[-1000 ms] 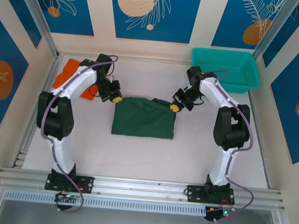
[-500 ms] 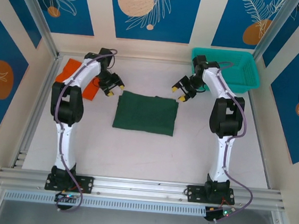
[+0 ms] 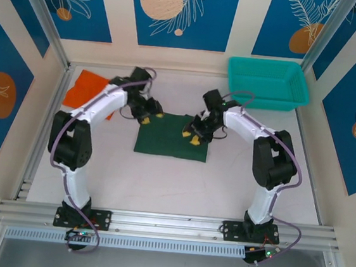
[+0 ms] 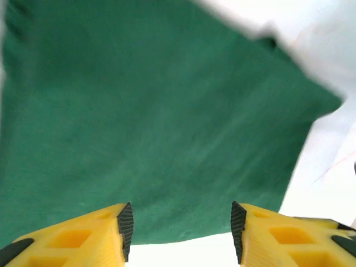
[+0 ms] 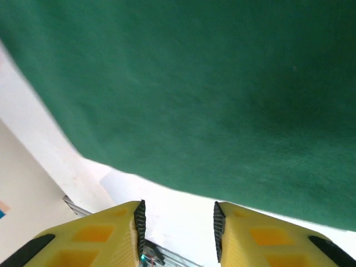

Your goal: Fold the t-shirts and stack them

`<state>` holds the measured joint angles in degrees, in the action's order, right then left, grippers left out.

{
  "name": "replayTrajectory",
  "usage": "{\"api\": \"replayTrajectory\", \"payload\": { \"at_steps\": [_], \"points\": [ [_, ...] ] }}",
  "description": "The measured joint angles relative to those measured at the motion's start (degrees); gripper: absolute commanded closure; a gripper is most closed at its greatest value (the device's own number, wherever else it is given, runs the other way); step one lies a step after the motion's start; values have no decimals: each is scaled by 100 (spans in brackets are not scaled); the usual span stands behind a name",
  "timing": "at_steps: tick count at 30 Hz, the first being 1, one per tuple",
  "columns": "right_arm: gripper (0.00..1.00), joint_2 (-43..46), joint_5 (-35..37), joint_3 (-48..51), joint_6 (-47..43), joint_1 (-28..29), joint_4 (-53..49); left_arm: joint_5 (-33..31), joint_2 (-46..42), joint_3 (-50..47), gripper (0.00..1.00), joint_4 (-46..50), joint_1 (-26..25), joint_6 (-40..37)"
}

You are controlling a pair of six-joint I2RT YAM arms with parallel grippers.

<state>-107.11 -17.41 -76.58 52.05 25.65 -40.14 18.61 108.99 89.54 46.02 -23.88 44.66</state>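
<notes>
both jaws opened and moved inward over the green shirt (image 3: 164, 146)

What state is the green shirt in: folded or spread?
Folded: the green shirt lies flat as a compact rectangle, no sleeves sticking out.

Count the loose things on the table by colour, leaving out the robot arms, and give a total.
dark green t-shirt: 1
orange t-shirt: 1
teal basket: 1
Total: 3
</notes>
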Motion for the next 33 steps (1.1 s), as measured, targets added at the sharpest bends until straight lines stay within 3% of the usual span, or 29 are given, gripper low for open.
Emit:
{"api": "replayTrajectory", "payload": {
  "at_steps": [3,7,17,23,28,30,33],
  "points": [
    [63,-94,4,697,225,131,413,136,125,-761,52,-382,-376,-2],
    [64,-138,-111,1141,350,127,767,188,120,-1775,52,-732,-422,-24],
    [65,610,-203,2374,352,190,1856,181,-1246,-3670,51,-1899,-363,-210],
    [64,1388,-304,3473,627,629,2546,352,-2468,-5088,48,-2448,-363,72],
    [56,2055,-166,4015,949,1185,2529,256,-3467,-5694,40,-1974,-363,240],
    [52,2317,66,4044,1032,1263,2201,-17,-3794,-5665,34,-1388,-348,271],
    [51,2750,422,3982,1075,1198,1580,-363,-4059,-5292,32,-531,-269,232]
  ]
}}
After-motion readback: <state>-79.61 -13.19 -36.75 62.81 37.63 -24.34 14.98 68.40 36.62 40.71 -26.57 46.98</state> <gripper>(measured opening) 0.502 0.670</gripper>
